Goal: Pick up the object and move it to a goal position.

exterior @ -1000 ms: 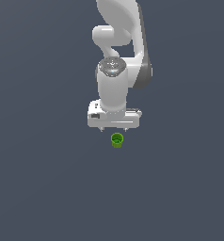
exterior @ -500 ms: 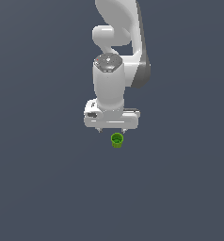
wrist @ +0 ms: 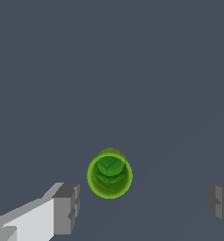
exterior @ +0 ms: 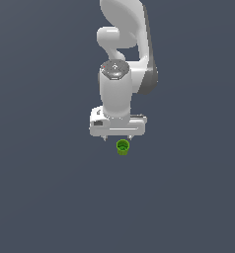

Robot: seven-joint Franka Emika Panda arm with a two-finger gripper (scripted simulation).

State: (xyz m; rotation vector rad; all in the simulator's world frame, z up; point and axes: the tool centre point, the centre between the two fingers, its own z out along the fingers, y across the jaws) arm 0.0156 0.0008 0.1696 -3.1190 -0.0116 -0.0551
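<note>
The object is a tiny bright green cup (exterior: 122, 147) with a hollow top, standing upright on the dark grey floor. In the exterior view it sits just in front of and below the white gripper (exterior: 117, 139). In the wrist view the cup (wrist: 109, 174) lies between the two grey fingertips, nearer one finger (wrist: 67, 208) than the other (wrist: 222, 203). The gripper (wrist: 144, 207) is open and empty, its jaws spread wide and apart from the cup. The fingers are mostly hidden behind the hand in the exterior view.
The white arm (exterior: 123, 54) rises behind the gripper toward the top of the exterior view. The plain dark grey floor (exterior: 50, 197) spreads around the cup.
The arm's wrist has come lower and the hand has shifted slightly toward the exterior view's left. The cup has not moved.
</note>
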